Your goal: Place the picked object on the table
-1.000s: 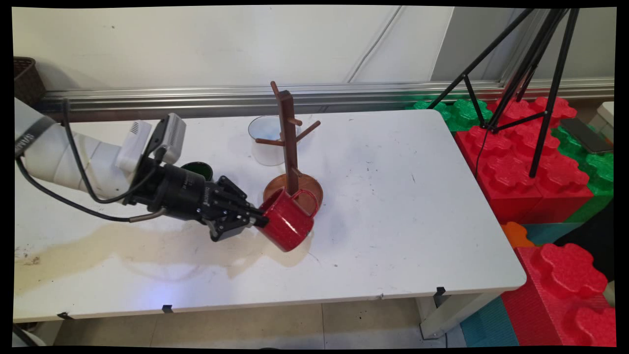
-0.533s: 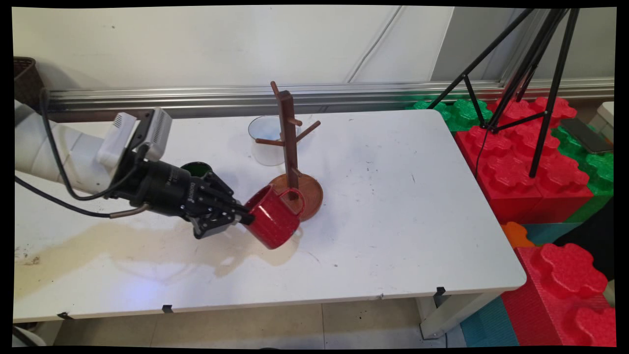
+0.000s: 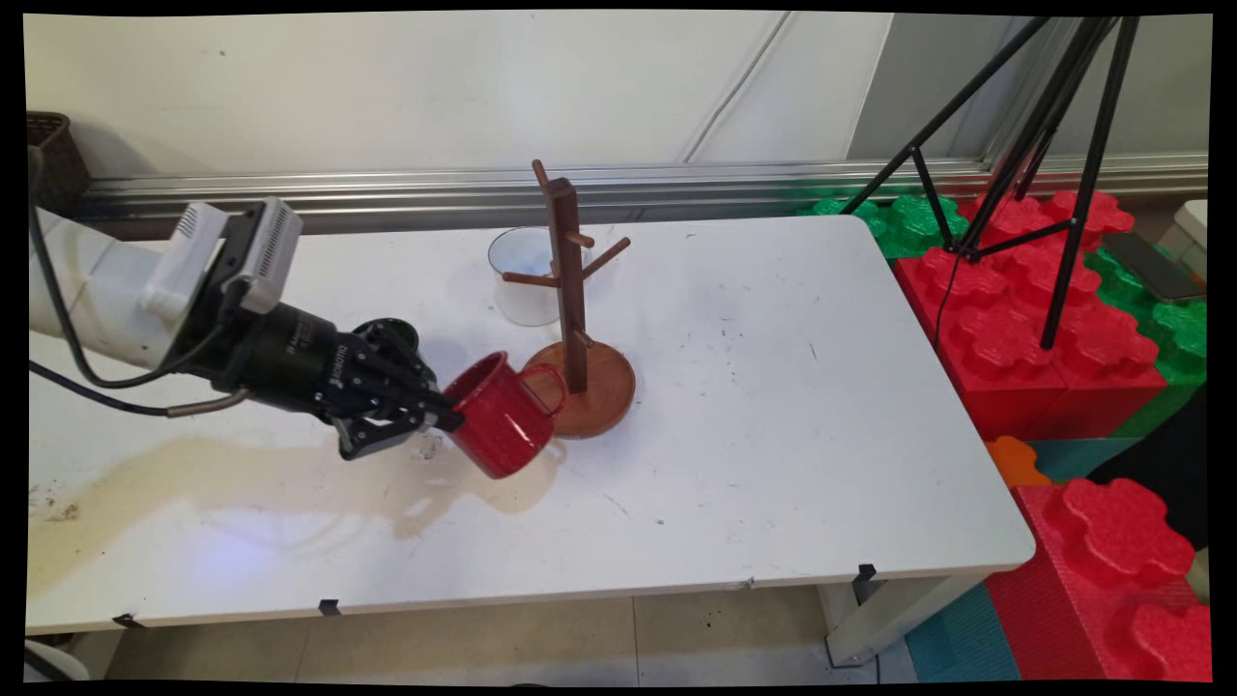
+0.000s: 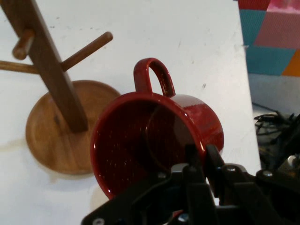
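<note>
a white desk (image 3: 773, 387) carries a wooden mug tree (image 3: 577, 319) near its middle. a clear glass cup (image 3: 517, 275) stands behind it. a dark green cup (image 3: 394, 333) sits to the left.

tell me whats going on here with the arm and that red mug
The white arm's pincer is shut on the rim of a red mug, holding it tilted just above the white table, one finger inside the rim and one outside. The mug's handle points toward the wooden mug tree, and over the last second the arm has drawn the mug leftward, off the tree's round base. A clear glass beaker stands behind the tree.
</note>
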You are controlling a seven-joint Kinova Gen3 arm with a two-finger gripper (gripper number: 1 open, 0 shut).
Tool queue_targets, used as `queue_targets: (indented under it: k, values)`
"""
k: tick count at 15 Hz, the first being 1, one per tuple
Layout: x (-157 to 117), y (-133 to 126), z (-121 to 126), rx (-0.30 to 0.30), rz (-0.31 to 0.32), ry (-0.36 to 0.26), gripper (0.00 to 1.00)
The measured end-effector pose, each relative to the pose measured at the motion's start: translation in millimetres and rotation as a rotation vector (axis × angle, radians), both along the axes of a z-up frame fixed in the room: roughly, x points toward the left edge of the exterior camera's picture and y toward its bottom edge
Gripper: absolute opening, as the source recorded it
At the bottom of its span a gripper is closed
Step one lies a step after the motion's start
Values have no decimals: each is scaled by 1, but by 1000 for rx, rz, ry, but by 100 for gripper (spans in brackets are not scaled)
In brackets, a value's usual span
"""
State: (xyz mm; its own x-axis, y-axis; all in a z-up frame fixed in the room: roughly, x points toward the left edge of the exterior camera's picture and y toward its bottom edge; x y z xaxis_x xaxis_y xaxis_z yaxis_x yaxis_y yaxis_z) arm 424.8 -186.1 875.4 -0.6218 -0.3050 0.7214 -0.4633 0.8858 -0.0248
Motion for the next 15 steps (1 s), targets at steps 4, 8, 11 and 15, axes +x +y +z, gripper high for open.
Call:
queue_targets:
  k: [4, 8, 11, 15]
  values:
    - [11, 3, 8, -29, -7, -61, 0]
    - [19, 7, 11, -51, -25, -121, 0]
    - [24, 9, 11, -64, -39, -161, 0]
    - [29, 12, 7, -81, -54, -218, 0]
